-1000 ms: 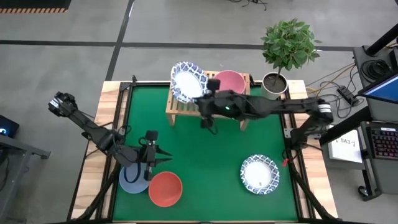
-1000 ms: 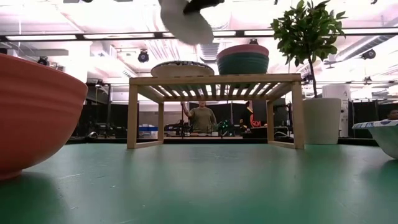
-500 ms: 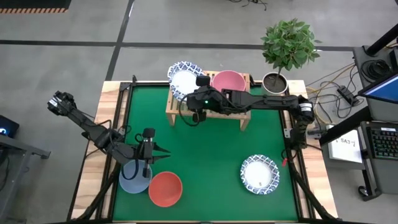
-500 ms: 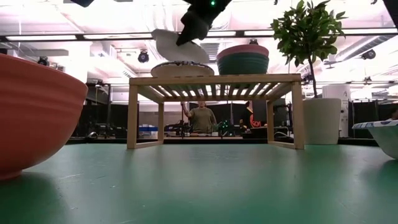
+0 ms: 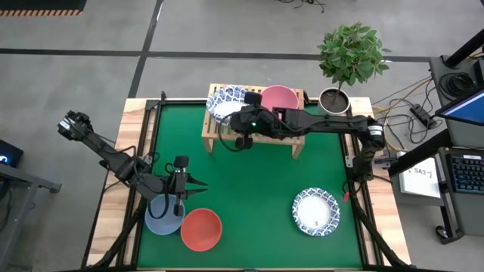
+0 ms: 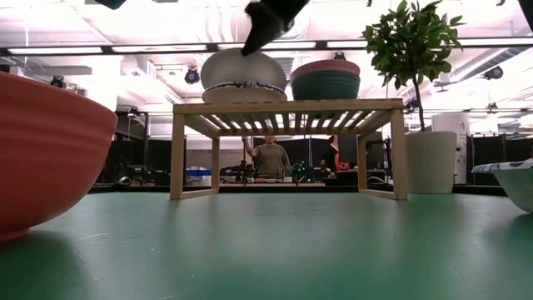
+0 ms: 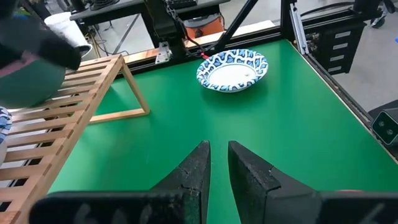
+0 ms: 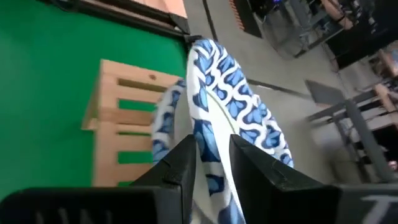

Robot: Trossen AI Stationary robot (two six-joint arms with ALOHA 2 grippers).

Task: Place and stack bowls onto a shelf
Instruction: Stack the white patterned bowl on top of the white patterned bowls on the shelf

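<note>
At the near edge of the desk (image 5: 257, 181), on the left arm's side, a red bowl (image 5: 201, 229) and a blue-grey bowl (image 5: 162, 219) are seen just beside each other. The left claw (image 7: 219, 144) hangs over the blue-grey one; whether it is clenched or released cannot be told. On the right arm's side, well apart from these, one white patterned bowl (image 5: 316, 210) is lying upright. Farther back the shelf (image 6: 287, 106) is found. On its right part a pink bowl (image 5: 280, 98) is nested in a dark green bowl (image 6: 325, 86), and on its left part a flat patterned bowl (image 6: 244, 90) is already set. Directly over this one a second patterned bowl (image 8: 239, 93) is being let go by the right claw (image 8: 211, 140), its rim between the opening fingers. This bowl is strongly tilted, with its lower side apparently resting on the bowl beneath and the claw at its upper edge. It is judged that it must be levelled, or it may slide off the stack.
</note>
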